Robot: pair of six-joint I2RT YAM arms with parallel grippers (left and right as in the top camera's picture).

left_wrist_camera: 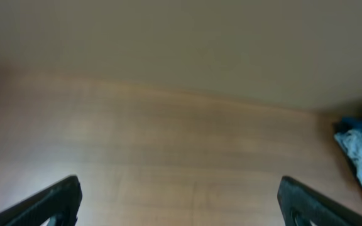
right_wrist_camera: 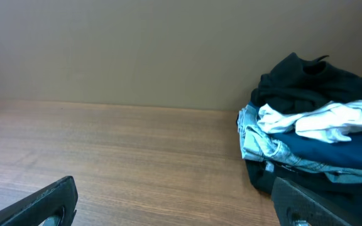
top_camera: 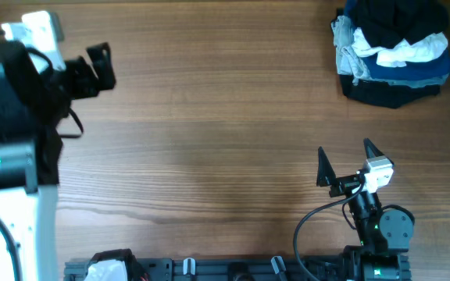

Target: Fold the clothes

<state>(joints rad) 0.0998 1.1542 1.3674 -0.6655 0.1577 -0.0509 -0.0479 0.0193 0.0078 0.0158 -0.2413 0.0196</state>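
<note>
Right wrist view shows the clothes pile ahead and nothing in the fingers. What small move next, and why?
Probably keep the right gripper still while the left arm moves. Both grippers stand open and empty, the heap lies straight ahead of the right arm, and the left gripper is much farther from it.

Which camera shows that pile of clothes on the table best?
The right wrist view: the pile of clothes sits close and side-on, its black, white and blue layers distinct. Overhead shows it small, from above, in the top right corner. The left wrist view catches only a blurred sliver at its right edge.
</note>
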